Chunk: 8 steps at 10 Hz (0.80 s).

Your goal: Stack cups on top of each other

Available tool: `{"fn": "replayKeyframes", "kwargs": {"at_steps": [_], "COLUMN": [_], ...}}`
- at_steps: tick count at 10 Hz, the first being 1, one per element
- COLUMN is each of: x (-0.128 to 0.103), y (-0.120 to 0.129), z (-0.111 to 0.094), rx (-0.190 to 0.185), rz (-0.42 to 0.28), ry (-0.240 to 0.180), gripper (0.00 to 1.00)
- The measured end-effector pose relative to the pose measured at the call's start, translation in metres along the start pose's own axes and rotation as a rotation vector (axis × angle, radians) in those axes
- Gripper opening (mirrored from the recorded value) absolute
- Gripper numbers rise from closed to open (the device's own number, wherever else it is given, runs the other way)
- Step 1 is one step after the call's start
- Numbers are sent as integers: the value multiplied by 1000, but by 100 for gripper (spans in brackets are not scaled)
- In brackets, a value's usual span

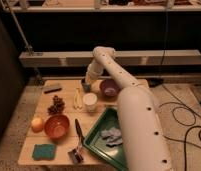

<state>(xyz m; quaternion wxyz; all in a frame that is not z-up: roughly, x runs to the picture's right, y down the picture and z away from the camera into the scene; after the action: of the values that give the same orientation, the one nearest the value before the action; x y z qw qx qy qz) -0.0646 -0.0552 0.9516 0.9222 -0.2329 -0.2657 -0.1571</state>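
The white cup (89,101) stands upright at the middle of the wooden table (64,142). Just behind it, at the table's back edge, is the dark grey cup (85,86), mostly covered by my gripper (88,81). The gripper comes down onto it from above at the end of the white arm (136,120), which reaches in from the lower right. The arm's end hides how the gripper sits on the dark cup.
A purple bowl (110,89) sits right of the cups, a banana (78,98) and a dark cluster (56,105) to their left. Nearer the front are a red-orange bowl (57,125), an orange fruit (37,123), a teal sponge (44,151), a brush (77,145) and a green tray (96,142) holding a grey cloth (112,135).
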Motion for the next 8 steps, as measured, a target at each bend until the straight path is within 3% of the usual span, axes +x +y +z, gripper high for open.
{"fn": "replayKeyframes", "kwargs": {"at_steps": [4,6,8], "x": [1,-2,-13], "y": [0,2,2], "z": [0,-4,-25], "rx": [0,1,-6], "rz": [1,-12,-54], "ry": [0,-2,10], "gripper": [73,80,80]}}
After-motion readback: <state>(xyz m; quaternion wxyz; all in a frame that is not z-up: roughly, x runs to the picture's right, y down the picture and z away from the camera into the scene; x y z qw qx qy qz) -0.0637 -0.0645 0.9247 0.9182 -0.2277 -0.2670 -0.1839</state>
